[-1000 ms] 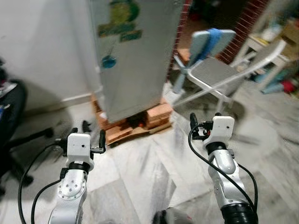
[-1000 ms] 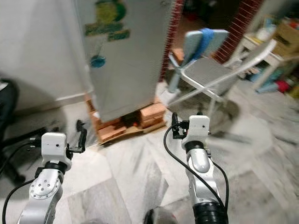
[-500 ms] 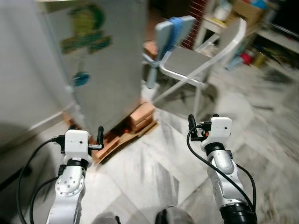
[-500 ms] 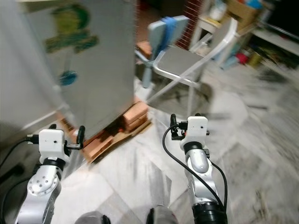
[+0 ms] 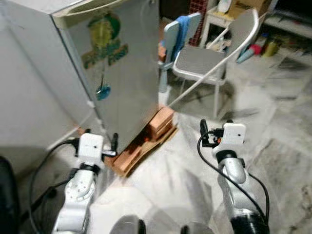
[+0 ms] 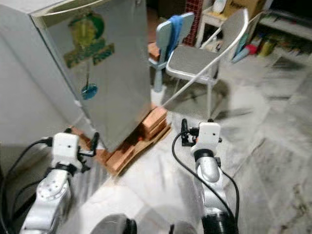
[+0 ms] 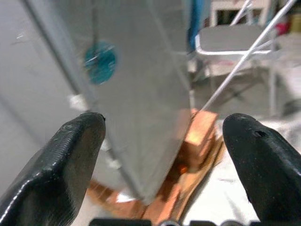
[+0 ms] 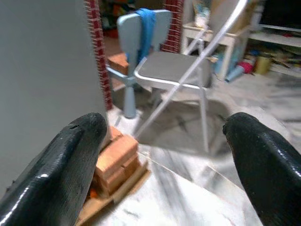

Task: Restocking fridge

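Now the fridge (image 5: 109, 73) corner stands before me, nearer than a second ago.
My left gripper (image 7: 162, 141) and right gripper (image 8: 164, 141) spread wide; open floor (image 5: 282, 136) beside the chair (image 5: 204, 58).

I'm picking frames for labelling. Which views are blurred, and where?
Left eye view: floor smeared, fridge sticker soft. Right eye view: shelves behind the folding chair streaked. Left wrist view: fingers and fridge base out of focus. Right wrist view: chair fairly sharp, fingers blurred.

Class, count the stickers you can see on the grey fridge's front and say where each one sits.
2. A large green and yellow sticker sits high on the fridge door, and a small round blue one lies below it, nearer the door's left edge. Other faces may hide more.
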`<state>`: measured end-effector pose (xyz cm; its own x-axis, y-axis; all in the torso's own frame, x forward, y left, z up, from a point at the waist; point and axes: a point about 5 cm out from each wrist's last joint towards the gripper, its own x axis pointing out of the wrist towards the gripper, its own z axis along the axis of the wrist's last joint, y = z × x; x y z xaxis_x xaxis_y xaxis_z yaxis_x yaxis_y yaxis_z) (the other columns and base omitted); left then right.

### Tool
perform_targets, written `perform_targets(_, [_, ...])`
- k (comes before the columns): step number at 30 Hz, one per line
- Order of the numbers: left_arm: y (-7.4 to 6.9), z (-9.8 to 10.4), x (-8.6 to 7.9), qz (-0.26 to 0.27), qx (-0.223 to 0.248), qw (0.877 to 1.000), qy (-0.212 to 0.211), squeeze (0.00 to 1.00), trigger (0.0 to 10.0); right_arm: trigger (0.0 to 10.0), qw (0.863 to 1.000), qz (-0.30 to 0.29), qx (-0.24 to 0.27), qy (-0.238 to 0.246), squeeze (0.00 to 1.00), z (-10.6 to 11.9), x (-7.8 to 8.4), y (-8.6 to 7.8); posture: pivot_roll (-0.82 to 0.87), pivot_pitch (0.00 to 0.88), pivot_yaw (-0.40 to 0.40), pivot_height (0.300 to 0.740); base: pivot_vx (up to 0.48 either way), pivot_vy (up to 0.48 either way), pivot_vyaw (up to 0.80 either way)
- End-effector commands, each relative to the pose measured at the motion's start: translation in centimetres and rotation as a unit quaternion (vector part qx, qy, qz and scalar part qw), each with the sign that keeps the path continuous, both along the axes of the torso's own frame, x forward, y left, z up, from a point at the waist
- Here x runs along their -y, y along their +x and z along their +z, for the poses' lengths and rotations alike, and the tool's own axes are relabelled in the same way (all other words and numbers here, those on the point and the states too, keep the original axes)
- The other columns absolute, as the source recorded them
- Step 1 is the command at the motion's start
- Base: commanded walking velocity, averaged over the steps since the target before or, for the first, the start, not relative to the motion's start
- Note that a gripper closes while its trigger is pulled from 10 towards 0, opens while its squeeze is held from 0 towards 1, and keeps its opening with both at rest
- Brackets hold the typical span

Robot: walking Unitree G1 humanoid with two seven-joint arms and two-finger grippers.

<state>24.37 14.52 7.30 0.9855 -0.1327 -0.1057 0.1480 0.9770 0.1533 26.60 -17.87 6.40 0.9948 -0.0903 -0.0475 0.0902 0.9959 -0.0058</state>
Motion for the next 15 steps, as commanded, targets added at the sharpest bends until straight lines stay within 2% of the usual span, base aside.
perform_targets(1, [0.1, -0.3, 0.2, -0.006, -0.010, 1.000, 0.005, 0.00, 10.0, 10.0, 1.000, -0.014, 0.016, -0.005, 0.00, 0.7, 0.7, 0.0, 0.03, 0.049, 0.063, 0.740, 0.000, 0.000, 0.00])
perform_targets(5, [0.0, -0.6, 0.0, 0.013, -0.019, 1.000, -0.006, 0.00, 10.0, 10.0, 1.000, -0.009, 0.012, -0.011, 0.00, 0.7, 0.9, 0.0, 0.04, 0.063, 0.025, 0.740, 0.000, 0.074, 0.00])
perform_targets(13, [-0.7, -0.7, -0.5, 0.032, -0.020, 0.999, -0.008, 0.00, 10.0, 10.0, 1.000, 0.022, 0.012, -0.017, 0.00, 1.0, 0.1, 0.9, 0.07, 0.080, -0.003, 0.740, 0.000, 0.000, 0.00])
perform_targets(15, [-0.9, -0.8, -0.7, 0.037, -0.026, 0.999, -0.012, 0.00, 10.0, 10.0, 0.999, 0.027, 0.013, -0.021, 0.00, 1.1, -0.1, 1.0, 0.06, 0.083, -0.007, 0.740, 0.000, 0.480, 0.00])
